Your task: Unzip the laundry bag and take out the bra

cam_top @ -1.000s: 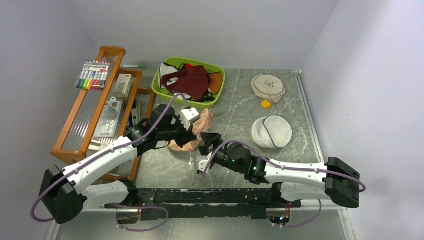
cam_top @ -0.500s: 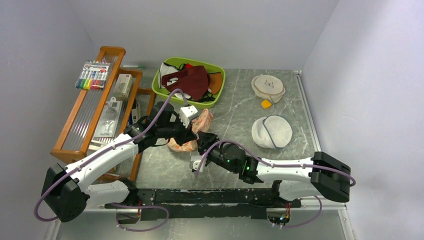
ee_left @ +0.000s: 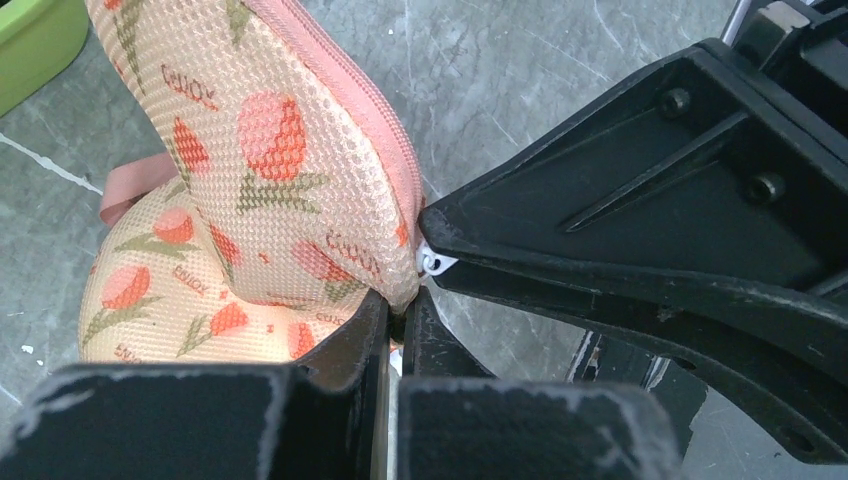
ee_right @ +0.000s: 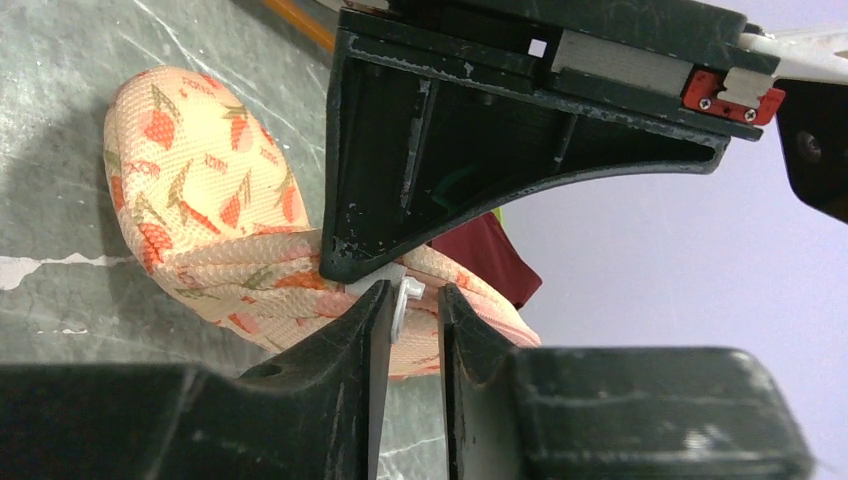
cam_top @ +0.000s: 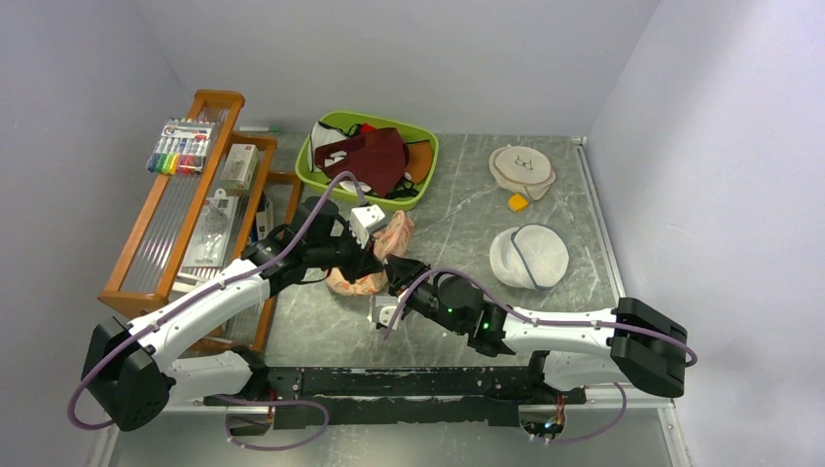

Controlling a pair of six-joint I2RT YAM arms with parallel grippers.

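The laundry bag (cam_top: 397, 233) is a peach pouch with a red and green leaf print, and it is zipped shut. It lies mid-table, partly under both grippers. My left gripper (cam_top: 379, 255) is shut on the pouch's end seam (ee_left: 400, 290), beside the pink zip edging (ee_left: 350, 100). My right gripper (cam_top: 397, 274) faces it. Its fingers (ee_right: 372, 310) stand narrowly apart around the white zip pull (ee_right: 404, 298). The pull touches one finger, with a gap to the other. It also shows in the left wrist view (ee_left: 432, 262). The pouch also shows in the right wrist view (ee_right: 200, 220). The bra is hidden.
A green bin (cam_top: 423, 180) holding a maroon garment (cam_top: 375, 156) stands behind the pouch. A round white mesh bag (cam_top: 530, 255), a cream disc (cam_top: 522, 167) and a small yellow piece (cam_top: 519, 202) lie to the right. A wooden rack (cam_top: 195, 195) with markers stands at the left.
My right arm has moved only a little and brought its fingers closer together around the zip pull. The left gripper keeps its hold and has shifted only slightly.
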